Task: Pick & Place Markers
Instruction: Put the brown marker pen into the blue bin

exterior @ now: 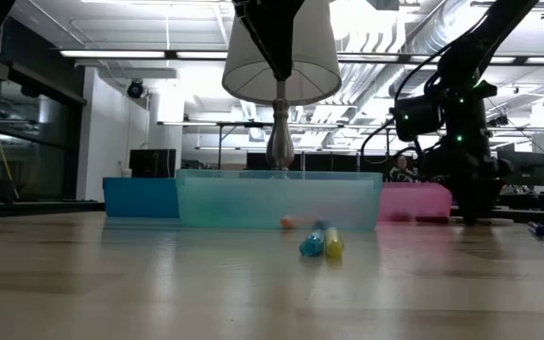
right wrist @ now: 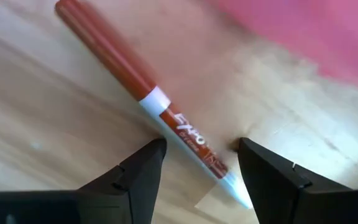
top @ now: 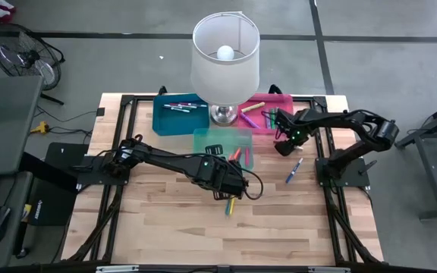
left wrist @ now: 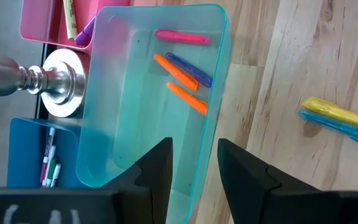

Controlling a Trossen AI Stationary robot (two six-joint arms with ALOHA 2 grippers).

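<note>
A red marker (right wrist: 135,81) lies flat on the wooden table beside the pink bin (right wrist: 316,37). My right gripper (right wrist: 201,149) points down over its white-tipped end, open, with one finger on either side and touching nothing. My left gripper (left wrist: 194,149) hangs open over the near wall of the teal bin (left wrist: 110,124) and holds nothing. Inside that bin lie a pink marker (left wrist: 182,37), two orange ones (left wrist: 176,71) and a blue one (left wrist: 188,68). A yellow marker (left wrist: 344,115) and a light blue marker (left wrist: 334,127) lie side by side on the table.
A lamp (top: 224,68) stands at the far middle, between a blue bin (top: 179,114) and the pink bin (top: 268,110), both holding markers. A dark blue marker (top: 294,168) lies on the table near the right arm's base. The near half of the table is bare wood.
</note>
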